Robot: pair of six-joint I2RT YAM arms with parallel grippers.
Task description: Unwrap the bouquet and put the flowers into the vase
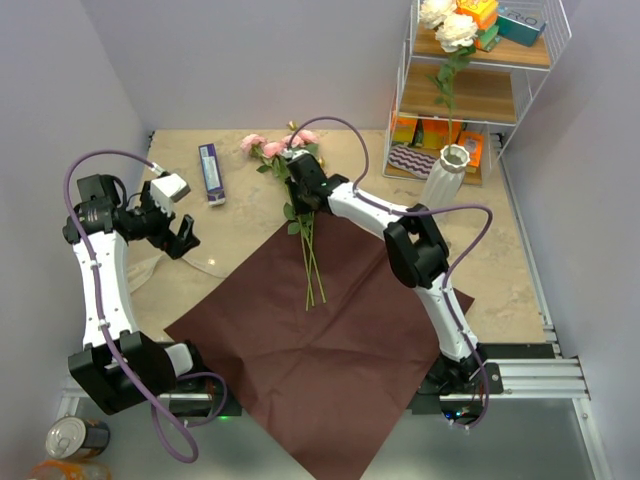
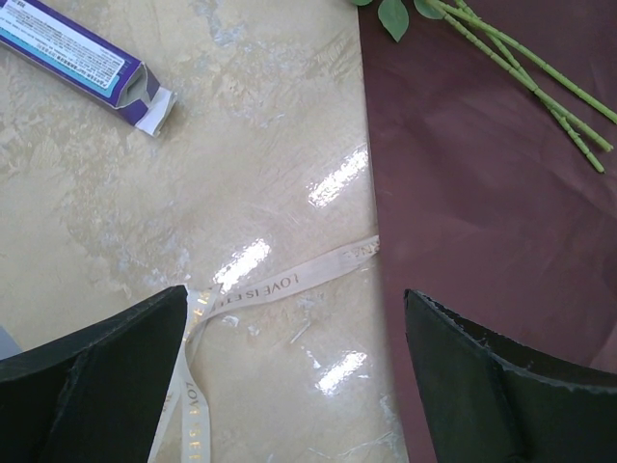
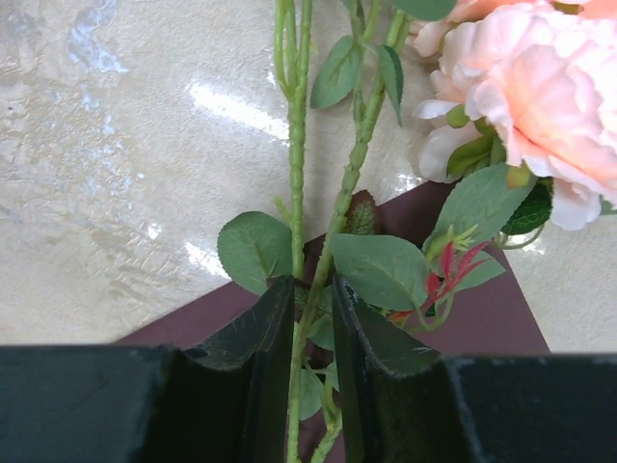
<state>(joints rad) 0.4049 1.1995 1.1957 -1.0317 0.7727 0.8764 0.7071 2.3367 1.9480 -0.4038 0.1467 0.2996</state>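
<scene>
Lying across the twelve o'clock corner of the paper (image 1: 330, 350), the flowers (image 1: 308, 258) pass between the near-closed jaws of the right gripper (image 3: 310, 291) (gripped or not, unclear), the left gripper (image 2: 294, 294) gaping at nine o'clock.

Brightness: bright, even, diffuse overhead light in all views
Glare: white streaks on the glossy table (image 2: 241, 145) in both wrist views
Shadows: soft and faint on the table in the top view
Focus: left gripper (image 2: 296, 292) and right gripper (image 3: 313, 282) soft-edged at close range; pink rose (image 3: 540, 87) slightly blurred
Distortion: mild wide-angle lean at top-view edges
</scene>
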